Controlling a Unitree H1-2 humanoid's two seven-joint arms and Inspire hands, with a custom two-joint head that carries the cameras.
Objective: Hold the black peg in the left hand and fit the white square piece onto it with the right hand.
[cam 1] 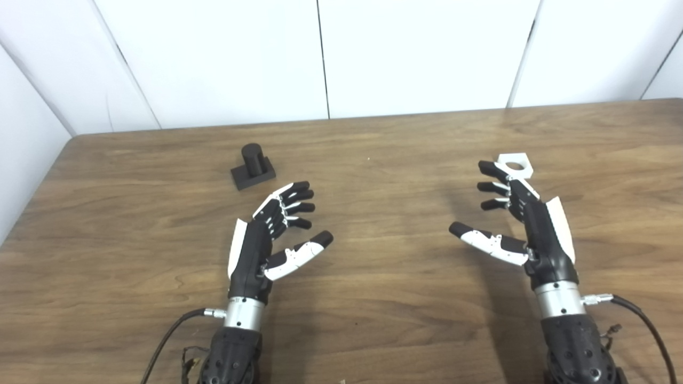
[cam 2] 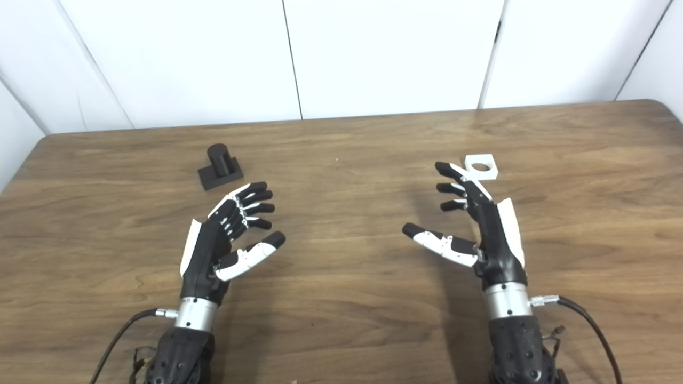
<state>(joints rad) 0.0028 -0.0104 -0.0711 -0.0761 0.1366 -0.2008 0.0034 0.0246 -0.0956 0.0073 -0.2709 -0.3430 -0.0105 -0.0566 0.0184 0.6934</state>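
Note:
The black peg [cam 1: 253, 166], a short cylinder on a square base, stands upright on the wooden table [cam 1: 373, 298] at the far left. My left hand [cam 1: 272, 234] hovers open just below and to the right of it, fingers spread, holding nothing. The white square piece [cam 1: 515, 164] with a round hole lies flat at the far right. My right hand [cam 1: 512, 224] is open too, its fingertips [cam 2: 444, 169] close to the piece's near left edge, partly covering it in the left eye view.
White wall panels [cam 1: 320, 53] rise behind the table's far edge. The table's left edge runs diagonally well to the left of the peg. Black cables [cam 2: 587, 320] trail from both wrists toward the near edge.

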